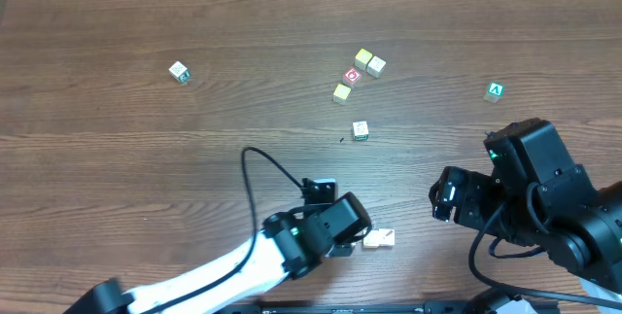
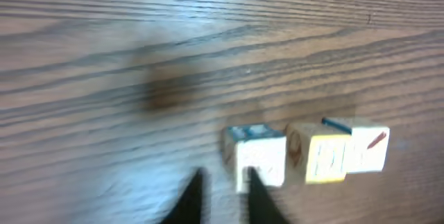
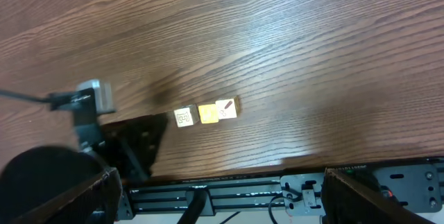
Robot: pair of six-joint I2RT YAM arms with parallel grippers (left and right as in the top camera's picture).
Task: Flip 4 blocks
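Evidently, the left gripper (image 2: 223,186) is held low over the table (image 1: 146,158) with its jaws drawn all but together and nothing caught between them. One dark fingertip is seen at the lower edge of the nearest block (image 2: 253,156), though the blur hides whether it touches. That block heads a row of three blocks (image 3: 206,113) set side by side at the gripper's 3 o'clock, close to the near table edge. The neat line is judged to be a set-down place for cubes already handled, and the closed jaws are better suited to a nudge or a tip than to a pinch. The right gripper (image 1: 442,197) is spread wide and empty, well apart from every block, probably parked there to leave room. At 12 o'clock from the row a white block (image 1: 361,130), a pale yellow block (image 1: 342,92) and a pair of cream blocks (image 1: 369,61) are scattered near the cube with a red ring (image 1: 352,76). A lone white block (image 1: 179,71) lies at 10 o'clock, and the green cube (image 1: 496,90) at 2 o'clock.
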